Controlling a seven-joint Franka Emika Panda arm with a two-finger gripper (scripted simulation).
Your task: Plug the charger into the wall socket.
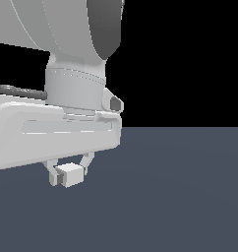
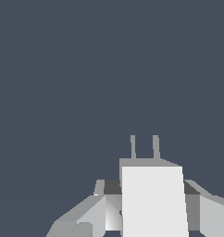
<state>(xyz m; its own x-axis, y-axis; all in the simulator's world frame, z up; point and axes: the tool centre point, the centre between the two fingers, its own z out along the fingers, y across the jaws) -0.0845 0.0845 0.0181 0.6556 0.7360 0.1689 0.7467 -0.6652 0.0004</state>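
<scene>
The charger [image 1: 70,174] is a small white cube held between my gripper's fingers, a little above the dark grey floor. My gripper [image 1: 69,173] is shut on it, under the large white hand at the exterior view's left. In the wrist view the charger [image 2: 153,201] shows as a white block with two thin grey prongs [image 2: 144,147] sticking out ahead of it, my fingers [image 2: 93,213] on either side. The wall socket is out of view in both frames.
The dark grey floor [image 1: 180,197] stretches to the exterior view's right, with a black background above it. The arm's white body [image 1: 57,133] fills the upper left of the exterior view.
</scene>
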